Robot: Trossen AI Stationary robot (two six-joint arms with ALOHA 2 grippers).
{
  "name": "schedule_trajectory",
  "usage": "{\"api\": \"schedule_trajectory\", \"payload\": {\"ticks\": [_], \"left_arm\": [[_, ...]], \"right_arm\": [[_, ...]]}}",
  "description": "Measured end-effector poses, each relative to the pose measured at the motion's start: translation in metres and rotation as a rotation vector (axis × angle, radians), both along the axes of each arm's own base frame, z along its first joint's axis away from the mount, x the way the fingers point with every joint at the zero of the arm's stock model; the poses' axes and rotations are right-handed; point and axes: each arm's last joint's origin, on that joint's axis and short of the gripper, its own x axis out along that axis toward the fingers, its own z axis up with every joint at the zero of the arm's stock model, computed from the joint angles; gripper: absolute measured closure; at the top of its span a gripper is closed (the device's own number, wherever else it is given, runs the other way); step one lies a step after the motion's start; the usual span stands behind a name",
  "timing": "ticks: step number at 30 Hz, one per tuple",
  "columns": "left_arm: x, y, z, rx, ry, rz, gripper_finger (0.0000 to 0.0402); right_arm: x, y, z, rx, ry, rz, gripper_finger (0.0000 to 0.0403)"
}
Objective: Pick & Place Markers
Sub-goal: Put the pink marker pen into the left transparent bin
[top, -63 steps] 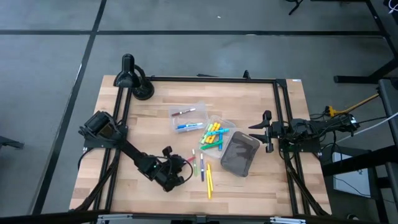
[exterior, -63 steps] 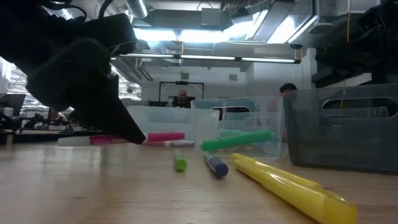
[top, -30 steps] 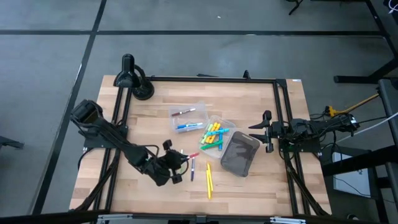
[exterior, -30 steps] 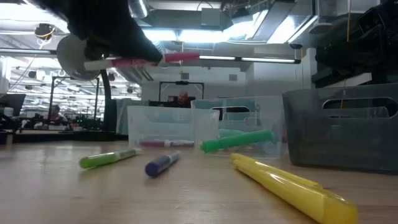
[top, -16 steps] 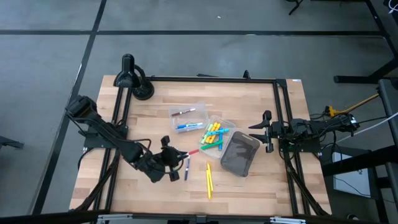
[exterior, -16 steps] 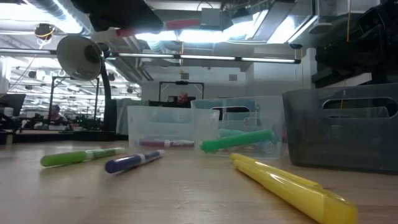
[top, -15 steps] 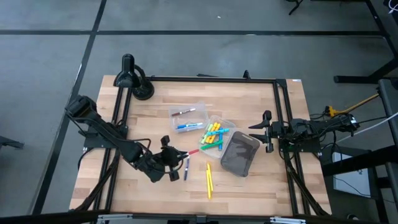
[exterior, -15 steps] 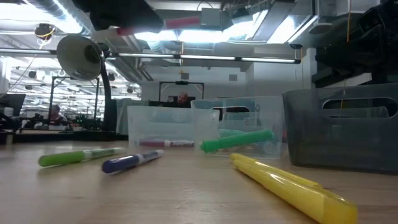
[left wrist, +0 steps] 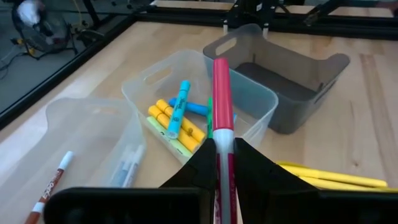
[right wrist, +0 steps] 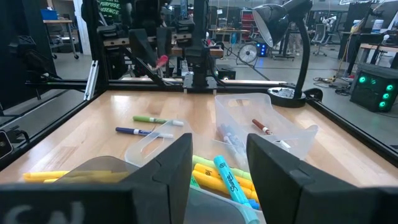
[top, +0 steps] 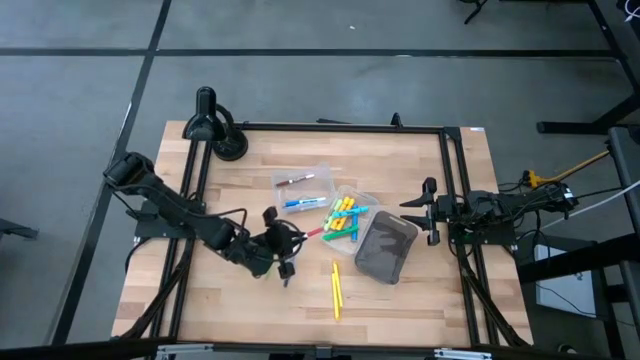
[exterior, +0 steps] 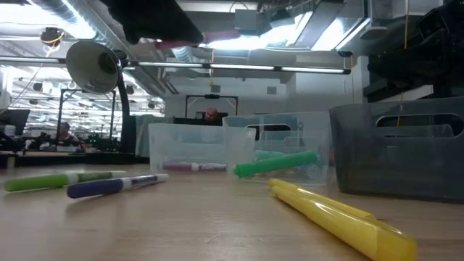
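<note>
Grey floor (top: 330, 80) with dark seams surrounds the wooden table (top: 400, 160). Beyond: ceiling strip lights (exterior: 239, 69), a black desk lamp (top: 205, 125), possibly workbenches.

Counted: clear trays (top: 303, 190) 2. Grey bin (top: 385, 247) 1. Desk lamp (top: 207, 123) 1. Arms 2. Loose markers on table (top: 390, 160): yellow (top: 336, 290) 2, green (exterior: 54, 180) 1, blue (exterior: 112, 185) 1. Red marker (left wrist: 221, 106) held: 1.

Wood, plastic, dark metal

Pale matt wooden table (top: 400, 160); clear glossy plastic trays (left wrist: 186, 93); smooth grey bin (left wrist: 292, 81); black metal frame (top: 340, 127).
</note>
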Motion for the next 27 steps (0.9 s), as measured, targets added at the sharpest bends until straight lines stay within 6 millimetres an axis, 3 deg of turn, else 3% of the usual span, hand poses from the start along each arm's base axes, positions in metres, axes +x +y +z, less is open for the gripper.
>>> {"api": "schedule_trajectory", "payload": {"ticks": [14,27], "left_arm": [[0.012,0.032,0.0,-0.037,0.045,0.029,0.0373],[-0.004,0.07,0.019,-0.016,0.099,0.129,0.0373]], "right_arm": [[0.0,0.0,0.0,0.0,0.0,0.0,0.0251],[0.0,0.0,0.0,0.0,0.0,0.0,0.0251]]}}
